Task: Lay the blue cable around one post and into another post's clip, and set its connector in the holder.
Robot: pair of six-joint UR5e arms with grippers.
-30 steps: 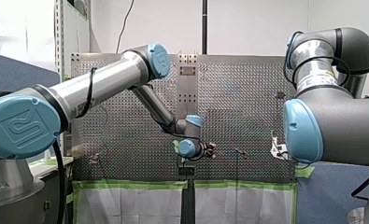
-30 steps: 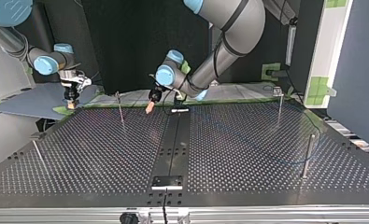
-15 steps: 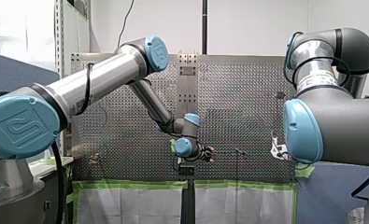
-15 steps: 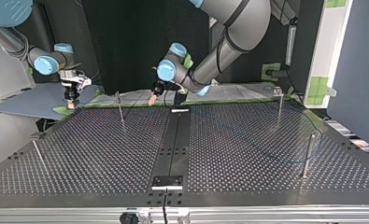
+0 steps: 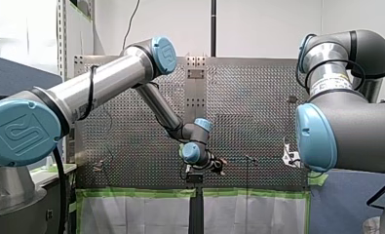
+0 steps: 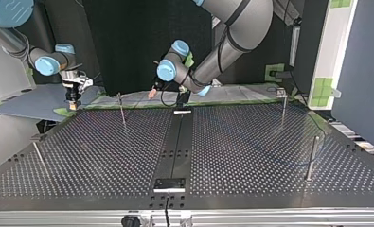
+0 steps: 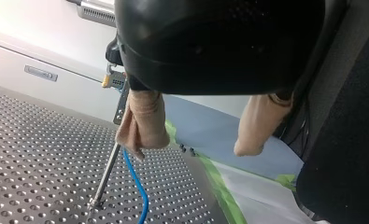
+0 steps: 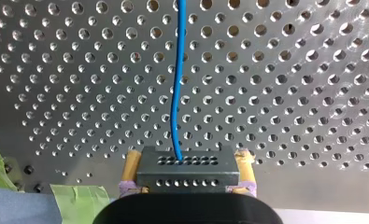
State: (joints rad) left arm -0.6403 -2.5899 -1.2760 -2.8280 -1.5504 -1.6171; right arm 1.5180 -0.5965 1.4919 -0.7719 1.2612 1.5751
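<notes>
Blue cable (image 8: 175,93) enters one connector (image 8: 188,175) in my right tool (image 8: 188,158); four posts (image 6: 311,158).

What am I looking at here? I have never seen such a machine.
Two grey robot arms with blue joints work at a perforated metal table with thin metal posts. The front view looks from behind the arms, the top view faces them from across the table, and each wrist view looks along one gripper. The right gripper with yellow pads is shut on a dark rectangular connector, from which a thin blue cable runs over the table. The left gripper, with beige pads, is open and holds nothing.
</notes>
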